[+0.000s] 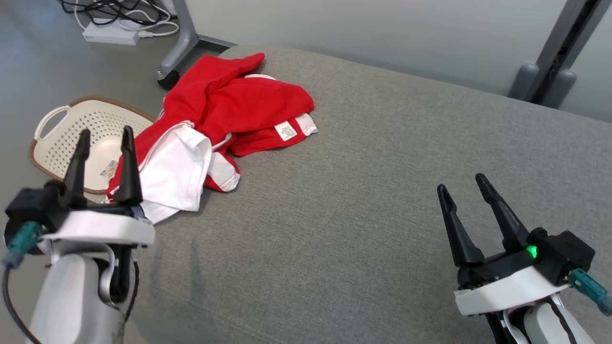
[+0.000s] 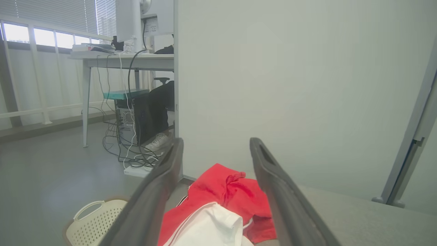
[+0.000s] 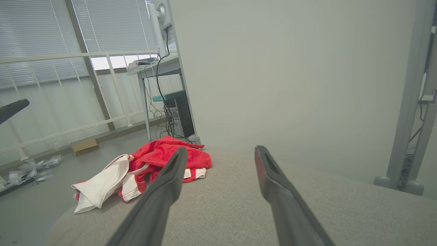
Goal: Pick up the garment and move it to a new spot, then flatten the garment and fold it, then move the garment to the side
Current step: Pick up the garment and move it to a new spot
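The crumpled cotton garment (image 1: 239, 102) is bright red with a plain white panel and white trim along its hems. Its small label (image 1: 286, 130) is white with dark print. The padded woven-fabric surface (image 1: 363, 191) is a flecked mid grey. The round perforated plastic basket (image 1: 95, 117) is cream, dotted with holes and rimmed in brown. The left hand (image 1: 105, 130) and right hand (image 1: 460, 181) have black fingers on white wrists with teal plugs. A green light (image 1: 531, 251) glows on the right one.
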You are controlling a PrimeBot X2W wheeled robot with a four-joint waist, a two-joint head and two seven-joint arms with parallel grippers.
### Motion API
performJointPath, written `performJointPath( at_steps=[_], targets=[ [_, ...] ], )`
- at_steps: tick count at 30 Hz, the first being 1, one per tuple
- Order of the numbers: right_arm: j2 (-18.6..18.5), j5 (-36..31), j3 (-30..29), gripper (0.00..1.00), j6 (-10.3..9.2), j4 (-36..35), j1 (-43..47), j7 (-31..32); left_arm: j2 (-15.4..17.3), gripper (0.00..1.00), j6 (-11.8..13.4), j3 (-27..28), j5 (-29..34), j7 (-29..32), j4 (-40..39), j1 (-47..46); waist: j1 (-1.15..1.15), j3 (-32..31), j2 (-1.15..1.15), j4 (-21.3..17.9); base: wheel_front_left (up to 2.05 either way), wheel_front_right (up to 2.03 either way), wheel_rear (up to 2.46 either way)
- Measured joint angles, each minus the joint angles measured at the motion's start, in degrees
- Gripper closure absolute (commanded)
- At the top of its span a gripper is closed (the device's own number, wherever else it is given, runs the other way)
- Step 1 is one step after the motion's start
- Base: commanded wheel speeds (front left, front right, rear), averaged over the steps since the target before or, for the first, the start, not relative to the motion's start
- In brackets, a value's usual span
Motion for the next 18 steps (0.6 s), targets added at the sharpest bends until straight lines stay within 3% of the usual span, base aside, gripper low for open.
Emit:
performJointPath(
  at_steps=[12,18],
  targets=[
    [-1.09,-0.22,1.58,0.0,0.0,-0.49,-4.87,0.0,9.16,0.0,-1.74,1.44,-10.5,6.03,18.44,-18.94,0.0,6.56,0.0,-7.42,0.0,0.0,0.0],
    [-1.78,-0.3,2.79,0.0,0.0,-0.99,-7.95,0.0,15.66,0.0,-1.83,0.0,-16.69,10.81,31.31,-28.12,0.0,10.48,0.0,-12.16,0.0,0.0,0.0]
  ],
)
